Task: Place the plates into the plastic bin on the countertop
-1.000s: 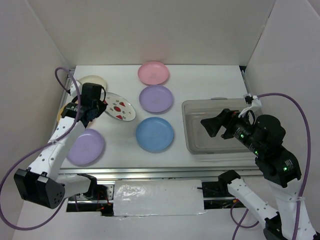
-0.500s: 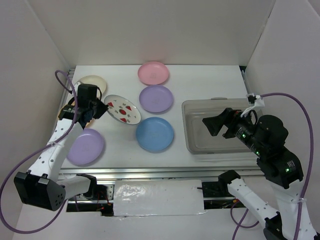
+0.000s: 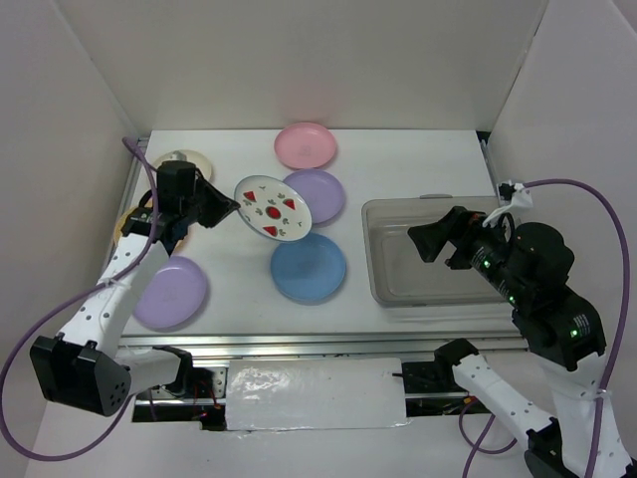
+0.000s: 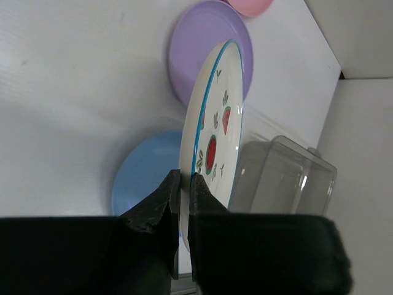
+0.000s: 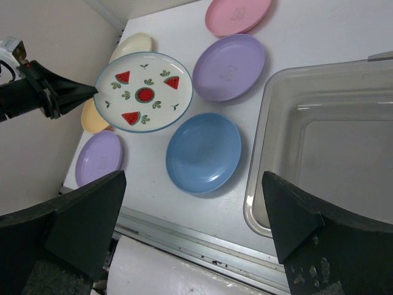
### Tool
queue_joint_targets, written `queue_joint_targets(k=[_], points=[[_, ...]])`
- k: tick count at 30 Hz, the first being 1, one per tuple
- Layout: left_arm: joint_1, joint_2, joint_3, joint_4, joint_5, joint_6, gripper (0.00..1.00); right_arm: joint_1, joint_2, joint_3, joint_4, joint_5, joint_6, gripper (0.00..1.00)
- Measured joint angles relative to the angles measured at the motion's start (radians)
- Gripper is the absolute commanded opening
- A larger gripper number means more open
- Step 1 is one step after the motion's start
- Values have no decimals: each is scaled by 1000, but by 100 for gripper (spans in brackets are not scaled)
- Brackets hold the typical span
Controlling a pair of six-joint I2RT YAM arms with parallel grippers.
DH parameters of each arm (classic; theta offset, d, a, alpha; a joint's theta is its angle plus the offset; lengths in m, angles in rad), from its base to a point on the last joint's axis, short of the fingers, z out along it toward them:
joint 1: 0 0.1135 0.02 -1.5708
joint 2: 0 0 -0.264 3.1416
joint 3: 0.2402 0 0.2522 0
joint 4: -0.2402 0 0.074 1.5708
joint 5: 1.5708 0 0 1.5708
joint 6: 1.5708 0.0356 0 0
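White flat countertop (image 3: pixel 418 164): layout unchanged from 1 s ago apart from one plate. Clear greyish rectangular plastic bin (image 3: pixel 370 259) sits at the right side, same spot. Right gripper (image 3: pixel 428 244) hangs over the bin, fingers spread wide, holding nothing; it has shifted slightly away from the base.

Left gripper (image 4: pixel 184 184) is clamped on the rim of the white round plate with red fruit pattern (image 3: pixel 273 207). That plate has travelled right, toward the bin. It is now tilted off the surface, above the gap between the blue plate (image 3: pixel 309 267) and the far lavender plate (image 3: pixel 320 194).

Pink plate (image 3: pixel 306 144), cream plate (image 3: pixel 184 159), near lavender plate (image 3: pixel 171 291) and orange-yellow plate (image 5: pixel 95 117) haven't moved, all left of the bin.
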Motion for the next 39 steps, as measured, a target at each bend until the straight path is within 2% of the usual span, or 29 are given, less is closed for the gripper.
queue_joint_targets(k=[7, 21, 30, 39], points=[[-60, 33, -5, 83, 82, -29, 0, 0, 10, 38, -34, 48, 2, 100], [-244, 182, 1, 251, 146, -127, 0, -6, 26, 76, -64, 94, -1, 100], [-415, 339, 101, 319, 128, -151, 0, -18, 34, 80, -74, 97, -16, 100], [-557, 573, 306, 377, 104, -147, 0, -34, 34, 107, -87, 101, -22, 100]])
